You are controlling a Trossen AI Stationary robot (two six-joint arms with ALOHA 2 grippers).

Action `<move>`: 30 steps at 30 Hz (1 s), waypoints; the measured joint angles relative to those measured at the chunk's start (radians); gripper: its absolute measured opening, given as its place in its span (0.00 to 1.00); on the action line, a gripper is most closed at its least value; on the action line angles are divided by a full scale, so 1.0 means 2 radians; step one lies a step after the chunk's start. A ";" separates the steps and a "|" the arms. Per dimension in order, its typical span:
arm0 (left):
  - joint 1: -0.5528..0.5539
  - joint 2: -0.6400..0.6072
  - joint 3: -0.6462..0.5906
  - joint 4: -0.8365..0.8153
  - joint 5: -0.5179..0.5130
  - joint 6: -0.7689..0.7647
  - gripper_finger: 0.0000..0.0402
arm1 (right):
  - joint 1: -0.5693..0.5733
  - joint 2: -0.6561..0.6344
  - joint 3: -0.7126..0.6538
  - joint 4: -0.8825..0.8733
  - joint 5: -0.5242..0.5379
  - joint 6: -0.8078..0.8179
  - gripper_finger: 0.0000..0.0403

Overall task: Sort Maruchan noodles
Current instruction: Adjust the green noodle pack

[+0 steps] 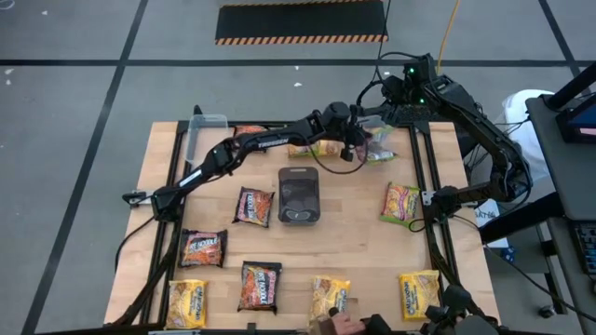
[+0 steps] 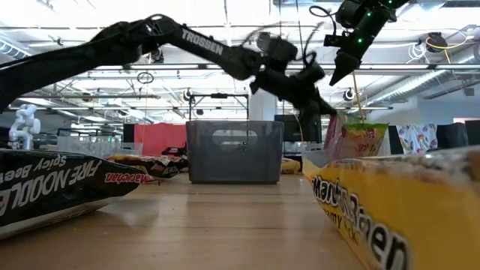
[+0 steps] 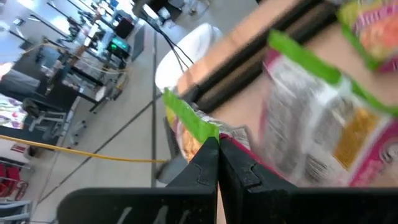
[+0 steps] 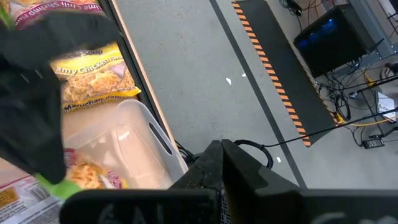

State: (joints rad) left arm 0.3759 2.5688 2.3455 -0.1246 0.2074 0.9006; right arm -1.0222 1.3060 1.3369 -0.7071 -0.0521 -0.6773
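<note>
The Maruchan noodles are flat packets spread over the wooden table: dark ones, yellow ones and green-edged pink ones. My left gripper reaches over the table's far middle and is shut on a green-edged packet. A second green-edged packet lies flat on the table just past it. My right gripper hangs shut and empty high above the far right corner. My left gripper pinches the packet's green sealed edge between its two fingertips, coming in at a shallow downward slant. In the low view the packet hangs below the fingers. A yellow packet close to that camera hides its lower end, so I cannot tell whether it is clear of the table.
A dark grey tray stands at the table's middle. A clear tub with a packet beside it sits at the far left. Another packet lies under my left arm. A person's hand rests at the near edge by a yellow packet.
</note>
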 joint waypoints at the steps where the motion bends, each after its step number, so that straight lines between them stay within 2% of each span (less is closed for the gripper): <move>1: 0.000 -0.007 0.000 -0.005 0.001 -0.007 0.00 | 0.000 0.000 0.000 0.000 0.000 0.000 0.00; 6: -0.003 -0.015 0.001 -0.024 0.029 -0.035 0.00 | 0.000 0.000 0.000 0.000 0.000 0.000 0.00; 13: -0.006 -0.014 0.000 -0.048 0.032 -0.025 0.00 | 0.000 0.000 0.000 0.000 0.000 0.000 0.00; 26: 0.010 -0.014 0.000 0.008 0.033 -0.006 0.00 | 0.000 0.000 0.000 0.000 0.000 0.000 0.00; 30: 0.016 0.001 0.000 0.026 0.057 -0.022 0.00 | 0.000 0.000 0.000 0.002 0.001 0.001 0.00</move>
State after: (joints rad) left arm 0.4081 2.5707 2.3459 -0.0725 0.3223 0.8573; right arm -1.0222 1.3060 1.3369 -0.7035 -0.0507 -0.6754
